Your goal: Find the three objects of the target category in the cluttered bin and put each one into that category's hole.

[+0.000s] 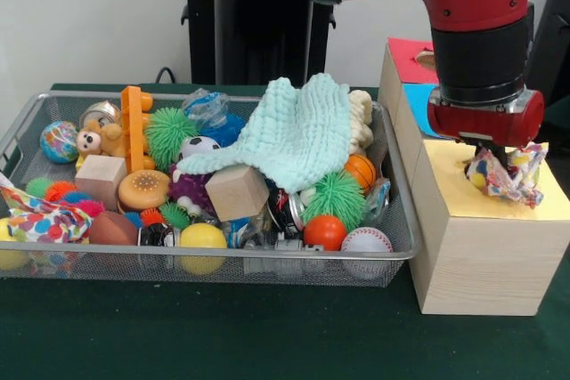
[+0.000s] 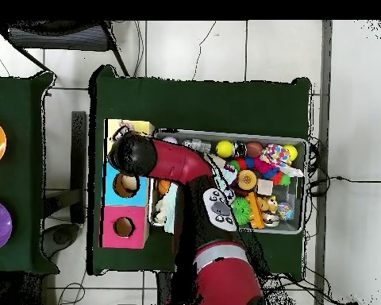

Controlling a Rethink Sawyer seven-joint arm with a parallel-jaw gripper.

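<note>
Polka-dot cloth (image 1: pixel 504 173) hung bunched under the gripper (image 1: pixel 495 156), right over the yellow top of the wooden box (image 1: pixel 485 238), at or just above the round hole (image 1: pixel 470 166); the cloth covered most of the hole, so its edge barely showed. Jaws were pinching the cloth's top, fingers mostly hidden by fabric and the red wrist. Arm (image 1: pixel 463 6) came down from above, to the right of the bin.

Wire bin (image 1: pixel 36 117) sat just left of the box on the green table (image 1: pixel 267 335), packed with toys. A second polka-dot cloth (image 1: pixel 40 218) lay at the bin's front left corner, draped partly over the rim. Mint green cloth (image 1: pixel 298 135) was spread over the middle-back of the pile, above a wooden cube (image 1: pixel 237 191). Also inside: teddy bear (image 1: pixel 100 140), green spiky ball (image 1: pixel 337 198), baseball (image 1: pixel 366 242), yellow ball (image 1: pixel 203 238).

Overhead, the arm (image 2: pixel 166 159) hid the yellow section; the blue hole (image 2: pixel 128 184) and red hole (image 2: pixel 124 227) were visible.
</note>
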